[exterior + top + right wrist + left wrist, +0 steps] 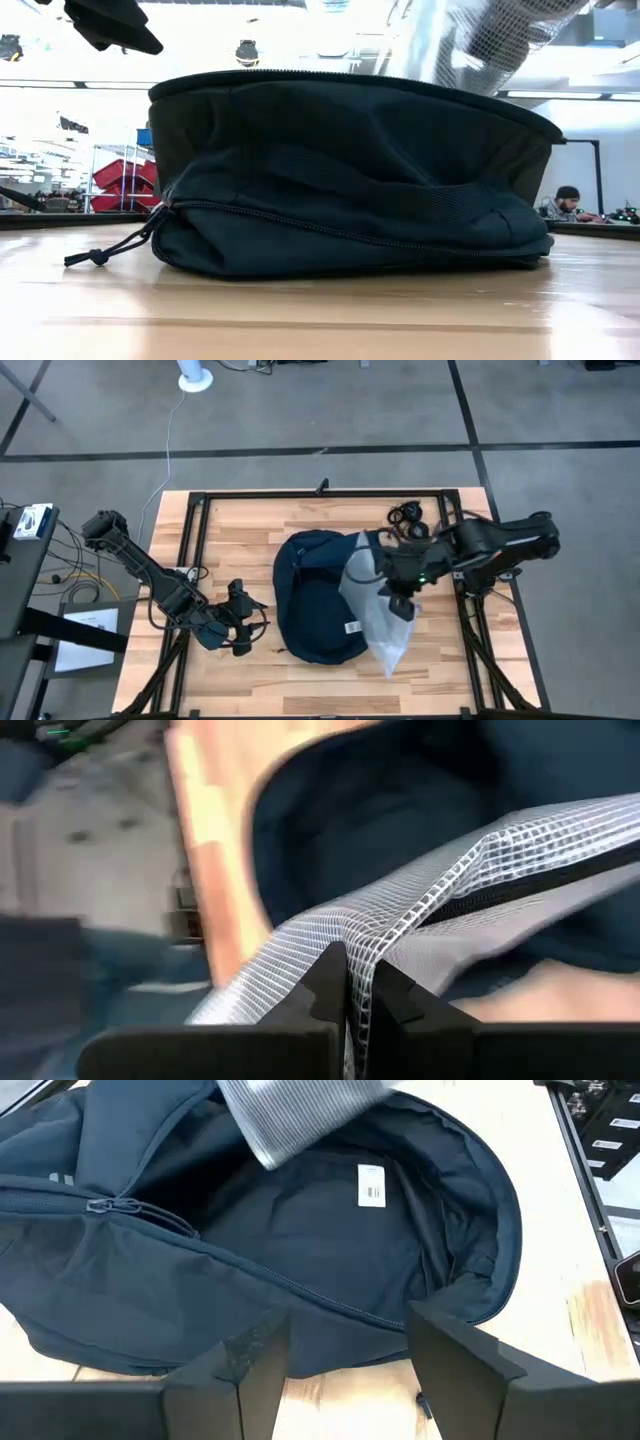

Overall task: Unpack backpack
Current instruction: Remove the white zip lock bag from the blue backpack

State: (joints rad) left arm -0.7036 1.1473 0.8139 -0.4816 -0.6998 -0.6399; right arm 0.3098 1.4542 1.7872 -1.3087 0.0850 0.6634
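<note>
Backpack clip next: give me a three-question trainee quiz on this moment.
1. True or false: the right hand is shut on the clear mesh pouch.
2. The left hand is: A) inside the backpack, B) open beside it, C) holding a strap.
3. What white item shows inside the backpack in the left wrist view?

Key: 1 true. 2 B. 3 a white label.

Clear mesh-gridded plastic bag (378, 610) — over wooden table (230, 550); person (568, 202) seated far behind.
</note>
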